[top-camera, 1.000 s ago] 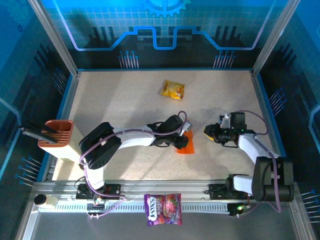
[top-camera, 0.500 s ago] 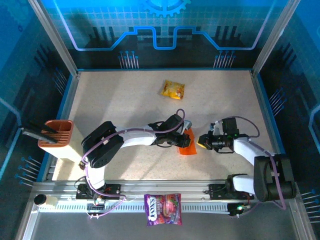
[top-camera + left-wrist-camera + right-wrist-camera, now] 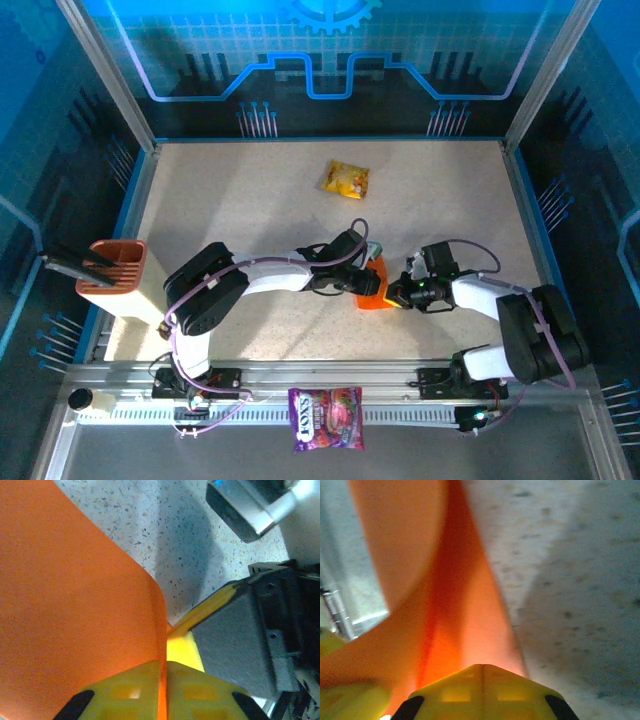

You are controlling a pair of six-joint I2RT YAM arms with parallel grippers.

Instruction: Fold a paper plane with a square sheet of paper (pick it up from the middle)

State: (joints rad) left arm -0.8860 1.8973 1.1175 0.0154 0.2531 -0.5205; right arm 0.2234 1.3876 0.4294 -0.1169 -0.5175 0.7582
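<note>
Left hand (image 3: 163,672) and right hand (image 3: 483,672) each clamp the orange sheet of paper (image 3: 372,296) mid-counter (image 3: 250,200); opposing tugs could tear or crumple it.

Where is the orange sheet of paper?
In the top view the orange sheet of paper is near the middle of the table, gripped by the left hand and the right hand, on the near side of the yellow snack packet.
</note>
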